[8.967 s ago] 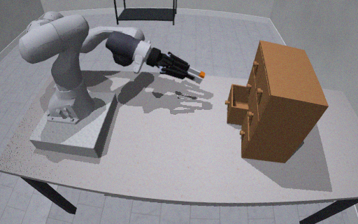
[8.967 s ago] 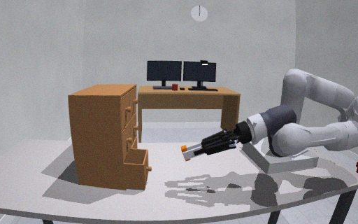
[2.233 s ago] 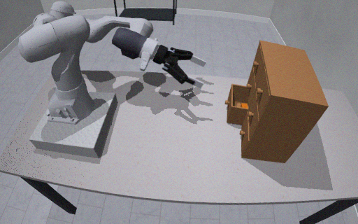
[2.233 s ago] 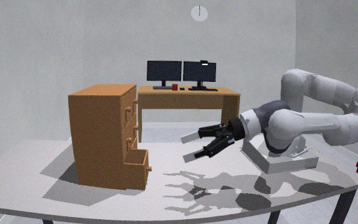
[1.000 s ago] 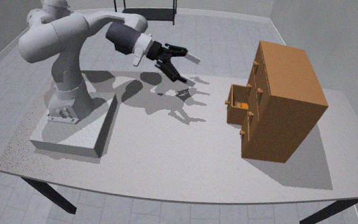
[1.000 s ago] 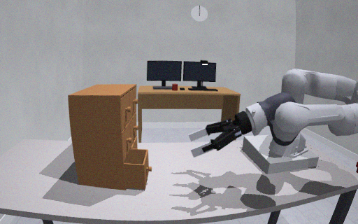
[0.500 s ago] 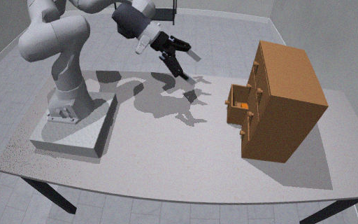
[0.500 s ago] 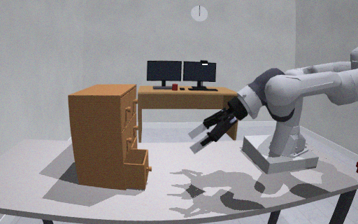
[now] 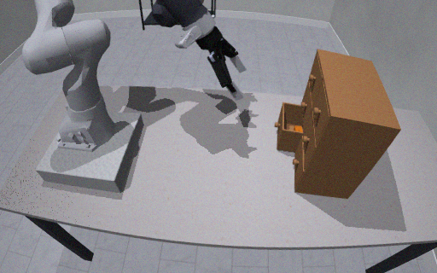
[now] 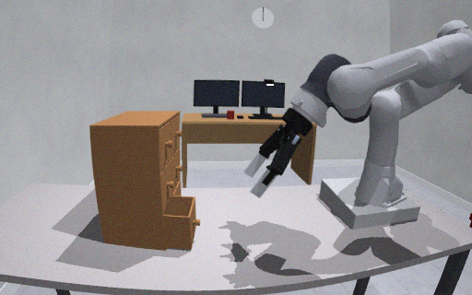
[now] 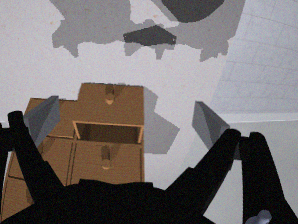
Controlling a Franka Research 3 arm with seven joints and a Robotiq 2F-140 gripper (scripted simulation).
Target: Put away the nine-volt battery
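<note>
The small wooden chest (image 9: pixel 352 153) (image 10: pixel 126 184) stands upright. Its bottom drawer (image 9: pixel 288 142) (image 10: pixel 179 231) (image 11: pixel 127 105), on the side nearer the exterior camera, is pulled well out and looks level. An orange thing (image 9: pixel 299 129) shows inside it in the top view; whether one or two things lie there, I cannot tell. The other drawers look pushed in. My gripper (image 9: pixel 238 80) (image 10: pixel 256 179) (image 11: pixel 125 110) is wide open and empty, pointing down at a slant, above the table and in front of the chest, apart from the drawer. I see no nine-volt battery on the table.
The table (image 9: pixel 215 205) (image 10: pixel 43 203) carries the arm's base block (image 9: pixel 83 179) (image 10: pixel 384 217) opposite the chest. Knobs stick out of the chest's front. The arm's shadow lies between base and chest. A desk with two monitors stands beyond the table in the exterior view.
</note>
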